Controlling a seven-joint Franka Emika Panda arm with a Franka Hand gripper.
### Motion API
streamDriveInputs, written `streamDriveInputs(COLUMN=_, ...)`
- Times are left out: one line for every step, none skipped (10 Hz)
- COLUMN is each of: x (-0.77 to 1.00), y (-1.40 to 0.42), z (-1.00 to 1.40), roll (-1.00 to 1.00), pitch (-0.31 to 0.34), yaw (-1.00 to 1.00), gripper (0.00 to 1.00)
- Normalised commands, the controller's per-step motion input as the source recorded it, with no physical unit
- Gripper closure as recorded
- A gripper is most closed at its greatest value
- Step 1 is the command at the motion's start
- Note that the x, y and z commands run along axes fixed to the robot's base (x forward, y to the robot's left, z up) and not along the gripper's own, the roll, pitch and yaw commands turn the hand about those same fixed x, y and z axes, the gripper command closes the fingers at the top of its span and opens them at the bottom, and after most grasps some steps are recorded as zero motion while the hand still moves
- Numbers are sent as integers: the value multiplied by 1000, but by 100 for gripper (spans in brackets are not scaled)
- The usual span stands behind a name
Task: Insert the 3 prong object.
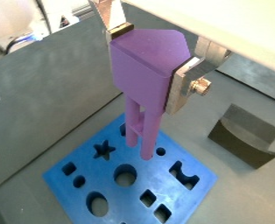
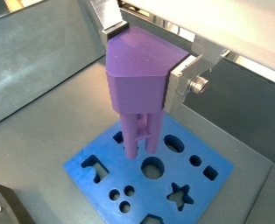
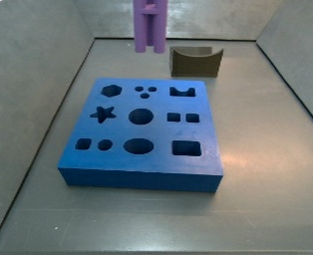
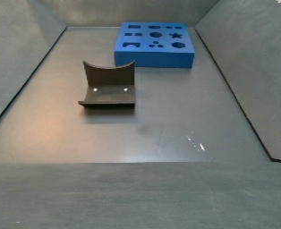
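My gripper [image 1: 146,54] is shut on the lilac 3 prong object [image 1: 146,74], its silver fingers [image 1: 182,83] clamping the block-like top; both wrist views show this [image 2: 146,54]. The object [image 2: 134,83] hangs upright with its prongs pointing down over the blue block with shaped holes [image 2: 105,144]. In a side view the object [image 3: 149,25] hangs well above the far part of the blue block [image 3: 140,179], and the gripper is out of frame. In a side view the blue block [image 4: 155,60] lies at the far end, and the object and the gripper are out of view.
A dark olive curved-top block [image 3: 195,62] stands on the floor behind the blue block; it also shows in a side view [image 4: 107,85] and a wrist view [image 1: 245,136]. Grey walls [image 3: 40,110] enclose the floor.
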Motion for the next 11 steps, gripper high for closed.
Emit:
streamDriveInputs(x=-217, y=340, z=-814, roll=106, pitch=0, yaw=-663, gripper=100)
streamDriveInputs(x=-260, y=594, z=-866, roll=117, pitch=0, yaw=-400, gripper=100)
streamDriveInputs(x=-283, y=640, z=-851, roll=116, pitch=0, yaw=-360, gripper=100)
streamDriveInputs(x=-234, y=206, z=-737, roll=51, pitch=-79, yaw=-866, gripper=100)
streamDriveInputs(x=-160, y=46, z=-731, roll=56, pitch=-57, yaw=-1000, gripper=100)
streamDriveInputs(x=-57, y=0, z=-754, roll=37, pitch=-10, yaw=-1000, gripper=100)
streamDriveInputs(x=0, y=0, z=-757, roll=49, pitch=0, yaw=-1000, gripper=100)
streamDriveInputs(x=0, y=0, z=-754, roll=54, pitch=0, yaw=-1000, gripper=100)
streamDriveInputs(x=0, y=0, z=-629, roll=10, pitch=-4, yaw=-1000, gripper=100)
streamDriveInputs(x=146, y=54, z=-349, roll=0, pitch=-44, yaw=-997, gripper=100)
streamDriveInputs(x=180, y=80, z=-294, roll=0, pitch=-40, yaw=-974, gripper=100)
